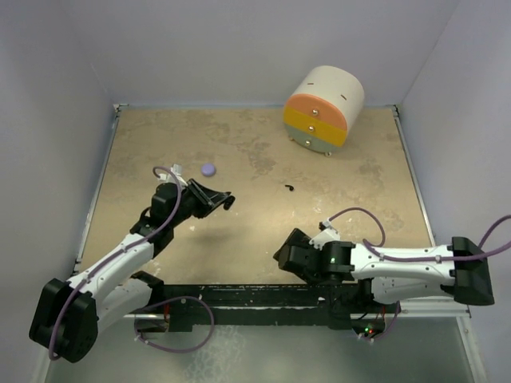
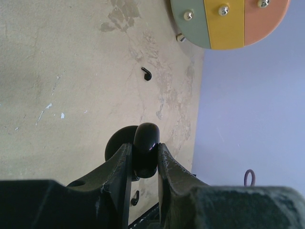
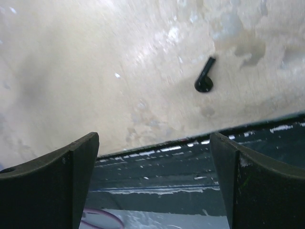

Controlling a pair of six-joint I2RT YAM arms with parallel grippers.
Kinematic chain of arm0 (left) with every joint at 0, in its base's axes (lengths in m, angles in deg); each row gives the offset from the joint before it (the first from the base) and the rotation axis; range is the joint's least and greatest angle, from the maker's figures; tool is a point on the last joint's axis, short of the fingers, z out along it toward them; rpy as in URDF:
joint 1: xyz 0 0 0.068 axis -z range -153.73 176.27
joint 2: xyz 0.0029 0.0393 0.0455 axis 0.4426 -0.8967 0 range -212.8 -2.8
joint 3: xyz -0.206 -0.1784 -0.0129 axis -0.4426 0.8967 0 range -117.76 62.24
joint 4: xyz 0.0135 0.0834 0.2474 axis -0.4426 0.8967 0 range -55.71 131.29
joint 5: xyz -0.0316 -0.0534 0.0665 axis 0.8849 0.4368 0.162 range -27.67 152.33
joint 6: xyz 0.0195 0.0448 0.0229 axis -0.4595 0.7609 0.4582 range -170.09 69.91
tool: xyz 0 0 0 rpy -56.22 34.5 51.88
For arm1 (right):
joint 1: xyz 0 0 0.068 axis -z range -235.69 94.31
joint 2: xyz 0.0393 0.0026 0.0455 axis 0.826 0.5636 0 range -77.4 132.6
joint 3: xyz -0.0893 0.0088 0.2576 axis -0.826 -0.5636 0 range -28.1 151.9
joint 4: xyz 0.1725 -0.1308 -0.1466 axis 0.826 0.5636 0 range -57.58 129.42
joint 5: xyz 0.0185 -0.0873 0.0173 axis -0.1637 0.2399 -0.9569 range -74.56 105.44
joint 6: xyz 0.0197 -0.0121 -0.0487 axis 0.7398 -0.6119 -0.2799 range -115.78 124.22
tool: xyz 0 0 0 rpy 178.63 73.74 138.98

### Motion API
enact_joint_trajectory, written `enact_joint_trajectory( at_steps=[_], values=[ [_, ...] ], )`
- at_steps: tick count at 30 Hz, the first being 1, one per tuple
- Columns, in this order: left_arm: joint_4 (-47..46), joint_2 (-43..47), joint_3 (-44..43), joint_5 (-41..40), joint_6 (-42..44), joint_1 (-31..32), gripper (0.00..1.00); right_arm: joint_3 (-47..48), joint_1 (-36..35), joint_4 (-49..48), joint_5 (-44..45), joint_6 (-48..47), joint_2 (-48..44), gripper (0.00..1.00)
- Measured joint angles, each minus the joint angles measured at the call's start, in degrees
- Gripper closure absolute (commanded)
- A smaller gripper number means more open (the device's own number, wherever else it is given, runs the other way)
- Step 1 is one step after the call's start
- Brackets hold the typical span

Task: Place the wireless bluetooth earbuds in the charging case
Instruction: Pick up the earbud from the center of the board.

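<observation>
**Case clamped on the left, black earbud loose on the table**

Top view: the left gripper (image 1: 222,199) is seen over the table (image 1: 359,199), closed on a small dark thing. A black earbud (image 1: 288,188) lies loose mid-table, to the right of that gripper and well apart from it. A lilac disc (image 1: 209,169) lies just beyond the same gripper. At the far side a drawer unit (image 1: 323,108) is stood. Its orange, yellow and green drawers are shut and their contents hidden. The right gripper (image 1: 281,257) is held low near the rail (image 1: 239,299).

Left wrist: the fingers (image 2: 119,167) are clenched on the case (image 2: 146,136), a glossy black rounded body. Whether anything sits in it cannot be told. The earbud (image 2: 146,73) is seen on bare table beyond it, touching nothing. The drawer unit (image 2: 228,21) is cut off by the top edge.

Right wrist: the right gripper (image 3: 153,143) is spread wide, with nothing held. A black stemmed bud (image 3: 205,81) lies on the table just past the rail (image 3: 190,167). It is not the same earbud as the one mid-table.
</observation>
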Motion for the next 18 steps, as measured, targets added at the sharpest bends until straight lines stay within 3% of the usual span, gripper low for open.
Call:
enact_joint_trajectory(
  at_steps=[5, 18],
  values=[
    [-0.9, -1.31, -0.07, 0.5, 0.0, 0.0, 1.0, -1.6, 5.79, -1.88, 0.48, -4.94, -4.94, 0.0],
    [-2.36, -3.17, -0.26, 0.98, 0.02, 0.0, 1.0, -4.59, 12.7, -7.61, -0.44, -14.12, -4.44, 0.0]
  ],
)
